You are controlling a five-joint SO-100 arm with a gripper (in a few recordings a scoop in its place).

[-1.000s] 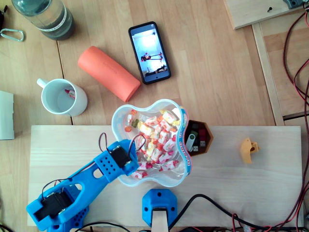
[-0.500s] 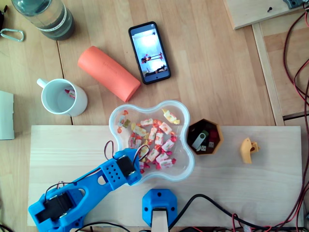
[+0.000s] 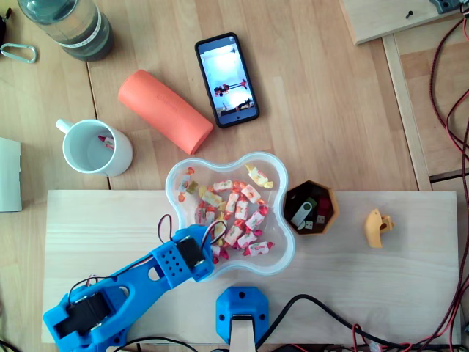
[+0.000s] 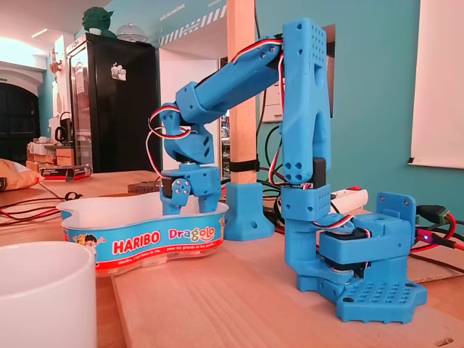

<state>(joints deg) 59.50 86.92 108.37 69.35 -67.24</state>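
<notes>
The blue arm's end effector (image 3: 207, 246) dips over the near-left rim of a clear, four-lobed candy tub (image 3: 287, 253). Its fingers are sunk behind the wall, partly open. In the fixed view the tub (image 4: 145, 235) bears a blue HARIBO Dragolo band. Wrapped sweets (image 3: 238, 213) in pink, orange, yellow and white cover its floor. It sits on the desk's pale board, between a white mug (image 3: 121, 163) and a brown hexagonal dish (image 3: 330, 196).

Bright blue printed arm (image 4: 304, 109) with perforated panels, black servos (image 4: 317, 172) and red-white-black cables (image 4: 154, 141).
</notes>
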